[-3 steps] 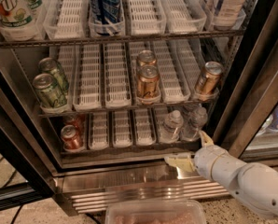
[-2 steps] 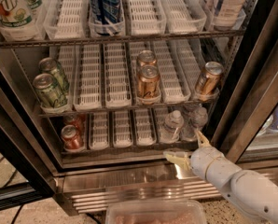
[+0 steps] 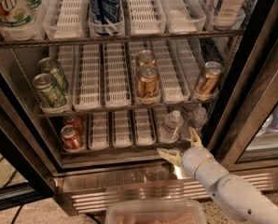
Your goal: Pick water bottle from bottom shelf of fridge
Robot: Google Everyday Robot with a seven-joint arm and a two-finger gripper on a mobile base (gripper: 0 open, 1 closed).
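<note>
The fridge (image 3: 143, 181) stands open with steel walls and wire racks. Its bottom shelf (image 3: 122, 129) holds white slotted lane trays. A clear water bottle (image 3: 170, 125) with a white cap stands at the shelf's front right, and a second one (image 3: 198, 119) stands just right of it. My gripper (image 3: 182, 146) is open at the shelf's front edge, just below the two bottles. One pale finger (image 3: 169, 156) points left and the other (image 3: 194, 136) points up toward the bottles. It holds nothing.
Two red cans (image 3: 72, 137) stand at the bottom shelf's left. The middle shelf holds green cans (image 3: 48, 92) and copper cans (image 3: 148, 82), (image 3: 208, 80). A ribbed steel base panel (image 3: 129, 195) runs below. The black door frame (image 3: 260, 73) stands at right. A clear plastic bin (image 3: 155, 212) shows at the bottom edge.
My gripper and arm have moved a little left and forward, closer to the front of the bottom shelf under the bottles. The fingers remain spread.
</note>
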